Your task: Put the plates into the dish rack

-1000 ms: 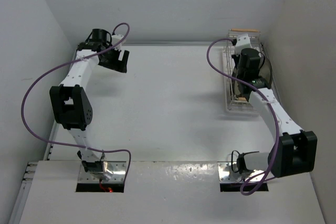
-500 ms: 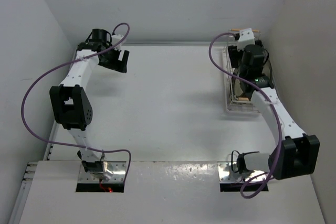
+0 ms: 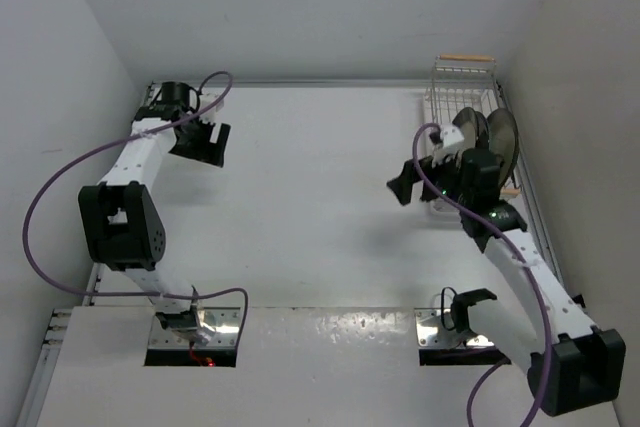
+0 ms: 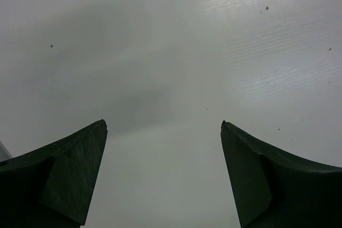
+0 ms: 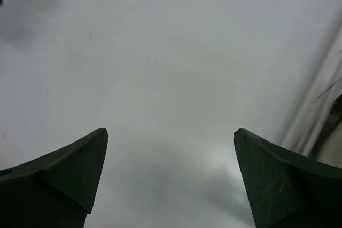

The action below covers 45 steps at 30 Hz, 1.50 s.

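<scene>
Withdrawn from the dish rack (image 3: 462, 75), the right gripper (image 3: 403, 187) is now spread wide and empty, and the left gripper (image 3: 205, 142) is held wide too. Plates (image 3: 500, 132) are seen upright inside, so the retreat is best kept clear of the wires.

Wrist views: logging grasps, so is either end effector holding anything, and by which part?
Nothing is held. The left end effector and the right end effector both stand open and empty; the plates sit in the dish rack.
</scene>
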Each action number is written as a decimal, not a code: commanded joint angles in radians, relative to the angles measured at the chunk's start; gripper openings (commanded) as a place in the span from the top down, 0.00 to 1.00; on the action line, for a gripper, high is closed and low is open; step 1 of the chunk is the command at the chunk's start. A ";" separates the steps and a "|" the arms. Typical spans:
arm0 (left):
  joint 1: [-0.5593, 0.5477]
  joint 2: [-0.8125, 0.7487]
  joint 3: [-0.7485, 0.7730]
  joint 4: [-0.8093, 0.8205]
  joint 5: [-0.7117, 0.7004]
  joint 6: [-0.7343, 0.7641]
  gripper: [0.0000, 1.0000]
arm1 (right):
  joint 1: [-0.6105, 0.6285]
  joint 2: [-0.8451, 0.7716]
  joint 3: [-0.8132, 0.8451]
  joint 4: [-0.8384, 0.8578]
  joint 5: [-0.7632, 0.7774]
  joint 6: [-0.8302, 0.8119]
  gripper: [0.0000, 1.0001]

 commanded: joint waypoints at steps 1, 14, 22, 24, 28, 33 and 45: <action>0.023 -0.103 -0.057 0.016 -0.057 0.008 0.08 | 0.034 -0.001 -0.163 -0.042 -0.093 0.173 0.00; 0.032 -0.333 -0.396 0.053 -0.154 0.037 0.08 | 0.282 -0.026 -0.424 -0.104 0.166 0.338 0.00; 0.032 -0.403 -0.482 0.082 -0.126 0.026 0.08 | 0.328 -0.030 -0.428 -0.100 0.358 0.388 0.00; 0.032 -0.403 -0.482 0.091 -0.126 0.017 0.08 | 0.342 -0.021 -0.418 -0.107 0.371 0.385 0.00; 0.032 -0.384 -0.491 0.100 -0.073 0.008 0.08 | 0.353 -0.020 -0.417 -0.107 0.392 0.395 0.00; 0.032 -0.383 -0.491 0.109 -0.053 -0.001 0.08 | 0.360 -0.030 -0.415 -0.117 0.420 0.404 0.00; 0.032 -0.374 -0.500 0.109 -0.053 -0.001 0.08 | 0.364 -0.007 -0.400 -0.094 0.441 0.401 0.00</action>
